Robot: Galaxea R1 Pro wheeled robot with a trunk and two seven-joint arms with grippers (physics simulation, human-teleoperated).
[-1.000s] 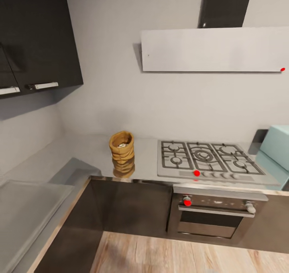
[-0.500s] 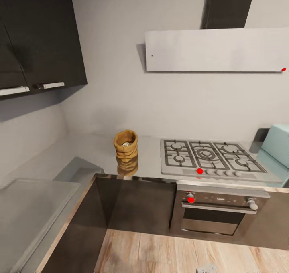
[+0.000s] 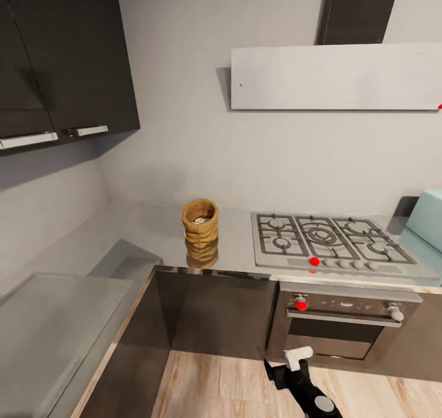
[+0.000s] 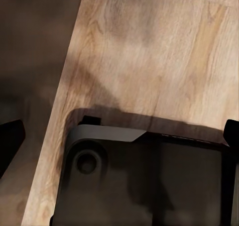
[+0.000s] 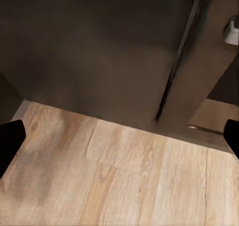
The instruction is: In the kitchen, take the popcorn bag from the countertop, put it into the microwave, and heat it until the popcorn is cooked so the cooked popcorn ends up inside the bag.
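Currently the popcorn bag [image 3: 200, 220], a crumpled tan paper sack with rolled rim, stands upright on the glossy grey bench [image 3: 147, 237] just left of the steel hob [image 3: 331, 240], probably staged for pickup. Whitish bits show inside, and the mint microwave [image 3: 426, 228] sits past the hob. Both hands look spread: dark fingertips [image 4: 10, 141] sit wide apart over wood floor [image 5: 119, 176], nothing gripped.

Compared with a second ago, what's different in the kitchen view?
The whole head view has shifted, so the camera moved, not the things. An arm's end effector has come into view low in front of the oven. The popcorn bag still stands on the countertop left of the hob; nothing was grasped or released.
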